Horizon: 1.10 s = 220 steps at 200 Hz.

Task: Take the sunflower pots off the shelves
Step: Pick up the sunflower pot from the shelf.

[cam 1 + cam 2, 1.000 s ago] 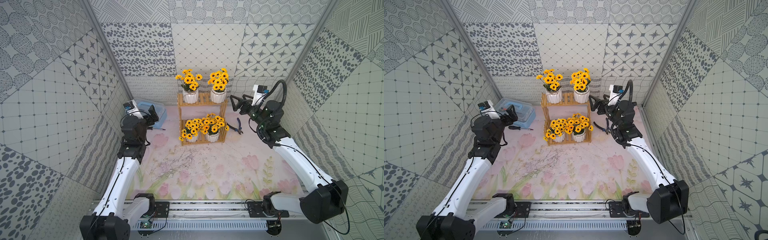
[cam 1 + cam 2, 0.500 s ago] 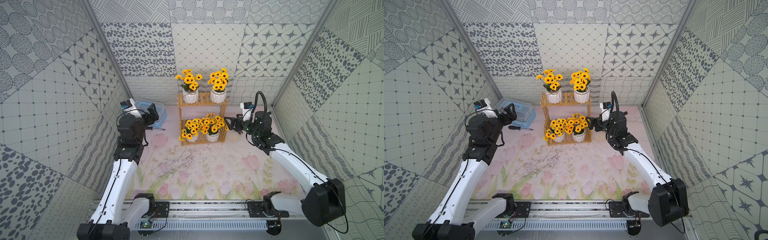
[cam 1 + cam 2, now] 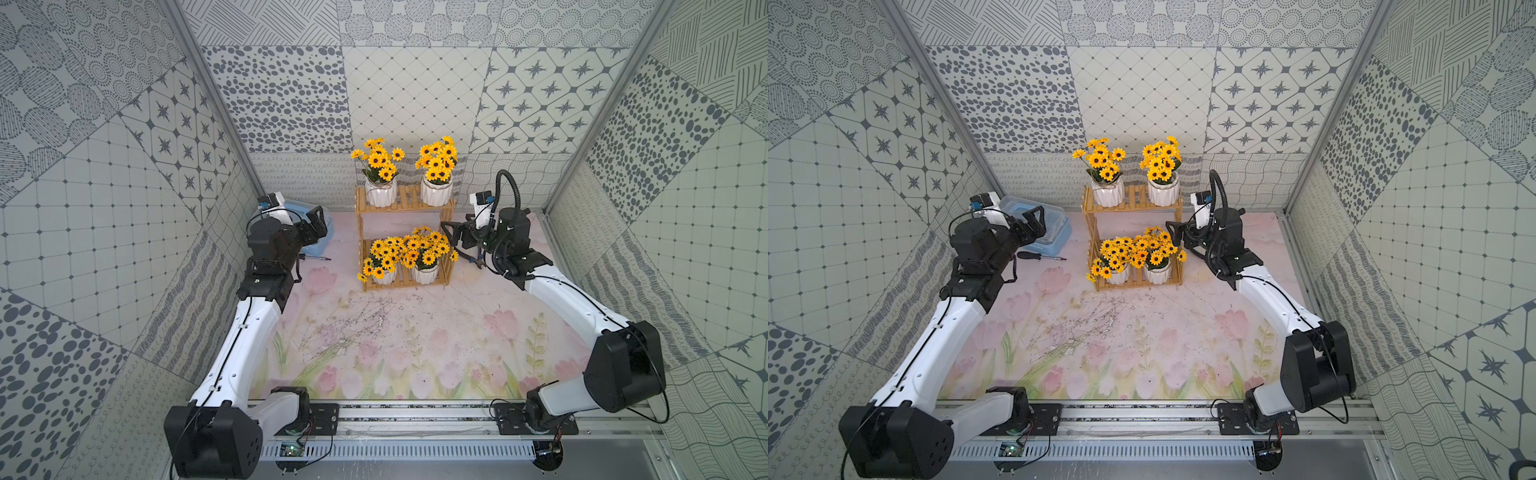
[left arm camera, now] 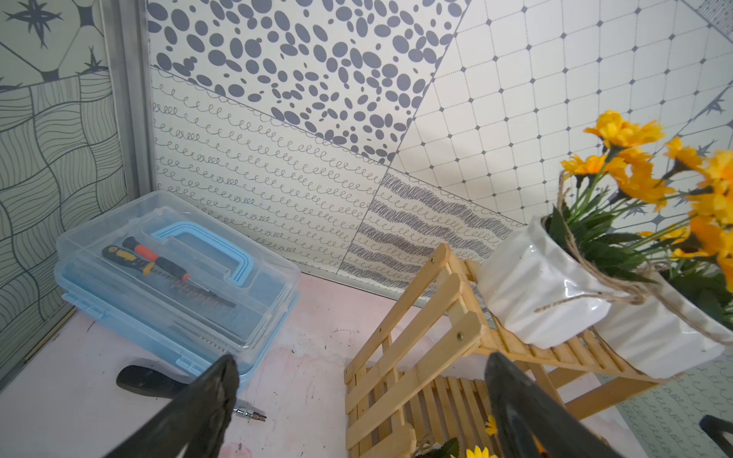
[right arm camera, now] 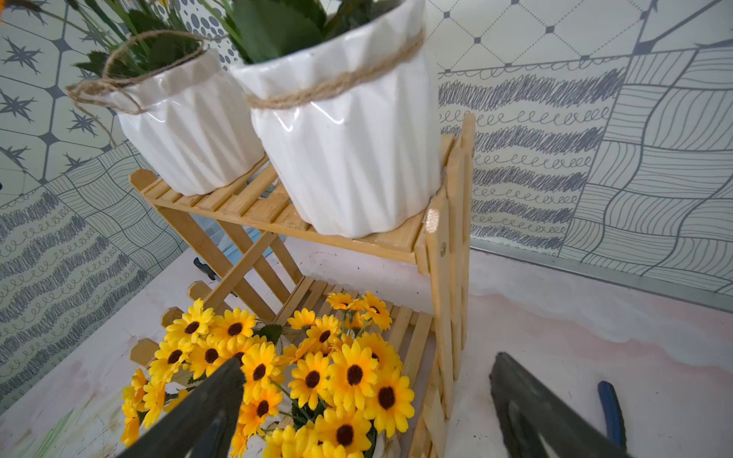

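Shelves: the shelves stand at 12 o'clock on the worktop, close to the far wall. I can only come at them from the front or the ends.
Pots: all four sunflower pots are on the shelves. Top tier holds the upper 9 o'clock pot and the upper 3 o'clock pot. Bottom tier holds the lower 9 o'clock pot and the lower 3 o'clock pot.
Right hand: the right hand is spread wide and empty at the shelves' 3 o'clock end. One finger lies over the lower blooms, the other outside the end frame. Closing here would likely catch wood, not pot.
Left hand: the left hand is also spread and empty, well apart at 9 o'clock. I read it as waiting its turn.
Clutter: the toolbox sits at 10 o'clock with a screwdriver just beside it. Pliers lie under the right arm.
Progress: nothing is off the shelves yet.
Risk: blooms hide the lower rims, and the twine on the upper pots could snag.
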Each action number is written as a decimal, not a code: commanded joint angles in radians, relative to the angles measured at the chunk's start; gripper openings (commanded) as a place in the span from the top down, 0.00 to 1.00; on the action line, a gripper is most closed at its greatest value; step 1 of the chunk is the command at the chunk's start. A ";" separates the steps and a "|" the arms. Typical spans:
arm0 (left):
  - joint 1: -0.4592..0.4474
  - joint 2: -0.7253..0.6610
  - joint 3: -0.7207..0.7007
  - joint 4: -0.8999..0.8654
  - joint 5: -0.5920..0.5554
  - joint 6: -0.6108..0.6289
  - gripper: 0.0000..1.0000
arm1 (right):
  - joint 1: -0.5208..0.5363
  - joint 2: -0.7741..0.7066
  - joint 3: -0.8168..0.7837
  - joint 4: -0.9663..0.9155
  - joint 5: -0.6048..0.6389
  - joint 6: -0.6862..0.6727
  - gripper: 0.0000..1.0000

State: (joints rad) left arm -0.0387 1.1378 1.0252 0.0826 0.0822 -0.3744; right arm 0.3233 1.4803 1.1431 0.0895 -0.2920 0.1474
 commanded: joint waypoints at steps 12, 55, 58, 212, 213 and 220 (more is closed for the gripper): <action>0.002 0.018 0.026 0.078 0.130 0.027 0.03 | 0.026 0.023 0.049 0.131 -0.024 0.013 0.02; 0.002 -0.003 0.021 0.074 0.168 0.034 0.03 | 0.051 0.040 0.046 0.183 -0.007 -0.011 0.02; 0.002 -0.006 0.018 0.075 0.169 0.035 0.03 | 0.051 0.040 0.046 0.180 -0.006 -0.012 0.02; 0.002 -0.088 0.002 0.055 0.195 0.014 0.03 | 0.062 0.113 0.108 0.233 0.005 -0.043 0.02; 0.002 -0.088 0.002 0.055 0.195 0.014 0.03 | 0.062 0.113 0.108 0.233 0.004 -0.043 0.02; 0.002 -0.090 -0.001 0.056 0.195 0.014 0.03 | 0.061 0.118 0.113 0.238 0.009 -0.043 0.02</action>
State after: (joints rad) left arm -0.0387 1.0622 1.0294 0.1013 0.2401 -0.3561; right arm 0.3805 1.5738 1.2171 0.2684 -0.2878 0.1219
